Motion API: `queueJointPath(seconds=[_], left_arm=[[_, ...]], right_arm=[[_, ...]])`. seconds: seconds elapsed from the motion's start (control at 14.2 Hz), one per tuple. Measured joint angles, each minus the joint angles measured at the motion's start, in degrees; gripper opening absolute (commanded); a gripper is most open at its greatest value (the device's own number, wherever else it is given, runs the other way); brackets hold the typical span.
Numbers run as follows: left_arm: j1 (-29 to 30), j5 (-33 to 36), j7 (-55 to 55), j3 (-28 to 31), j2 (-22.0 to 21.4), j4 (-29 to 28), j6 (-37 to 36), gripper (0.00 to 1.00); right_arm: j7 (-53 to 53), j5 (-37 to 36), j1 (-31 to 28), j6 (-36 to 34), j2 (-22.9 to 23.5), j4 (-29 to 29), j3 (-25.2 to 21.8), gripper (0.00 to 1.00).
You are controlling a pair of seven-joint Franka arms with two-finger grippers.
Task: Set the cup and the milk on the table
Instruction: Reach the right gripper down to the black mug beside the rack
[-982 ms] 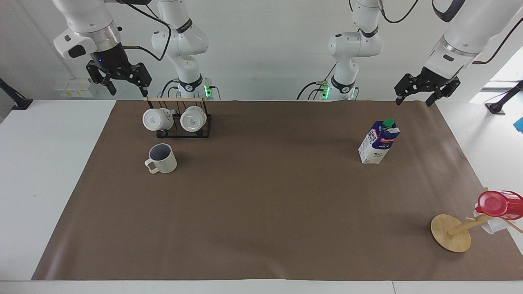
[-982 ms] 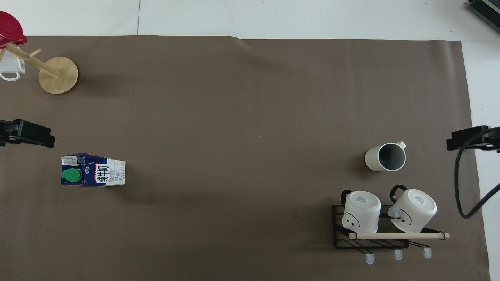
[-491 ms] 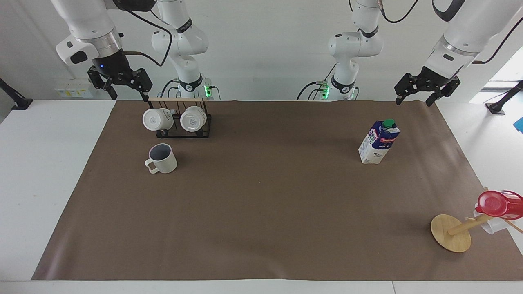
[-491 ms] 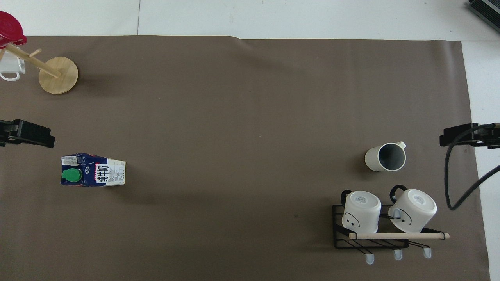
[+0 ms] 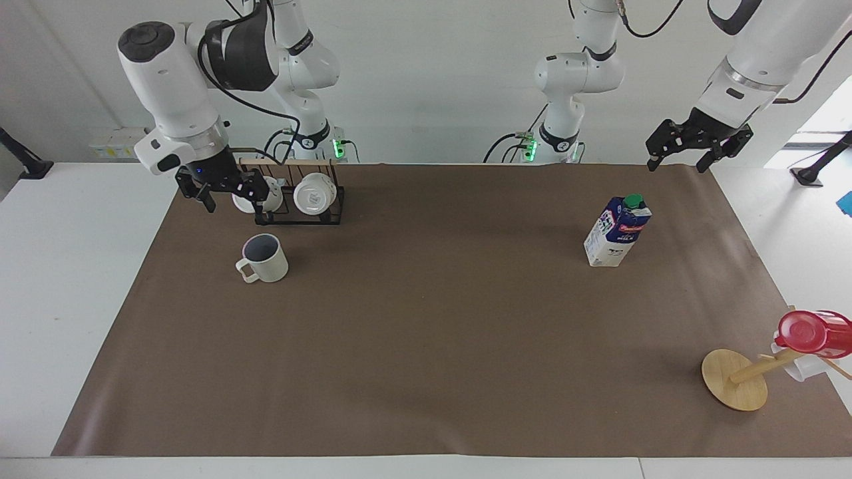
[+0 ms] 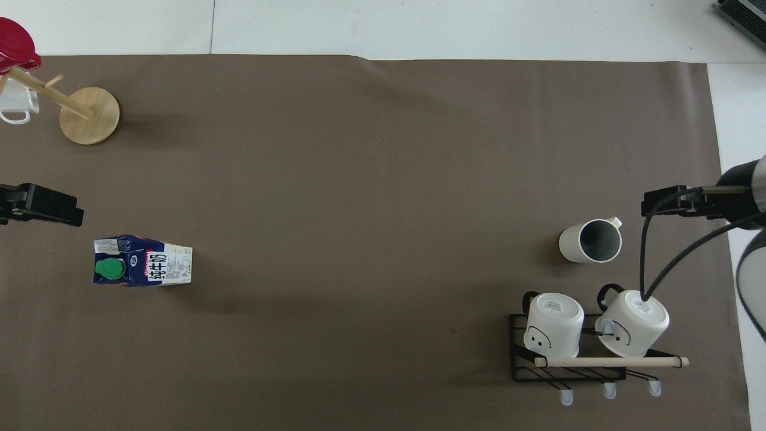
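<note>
The right hand [image 5: 231, 197] was seen with its fingers spread apart and nothing between them. It was held up in the air, over the mat just beside the black mug rack [image 5: 301, 214], at the right arm's end of the worktop [image 5: 73, 266]. Nothing was touched by it. The left hand [image 5: 677, 161] was also seen with its fingers apart and nothing in it. It was held over the edge of the mat at the left arm's end.

The cup [image 5: 263, 259] was stood upright on the brown mat, a little farther from the robots than the rack, with its handle pointed away from them. The milk [image 5: 617, 231] was stood upright on the mat too, well apart from the cup, toward the left arm's end.

Since half a second ago, the right hand had been brought down and moved closer to the rack and the cup. The left hand was hardly moved. The cup and the milk were left in the same spots.
</note>
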Motion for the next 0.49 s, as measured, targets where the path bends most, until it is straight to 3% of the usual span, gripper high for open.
queueJointPath(seconds=[0.49], left_arm=[[0.0, 0.0, 0.0, 0.2, 0.0, 0.0, 0.0, 1.00]], right_arm=[[0.8, 0.1, 3.2, 13.7, 4.6, -9.4, 0.1, 1.00]])
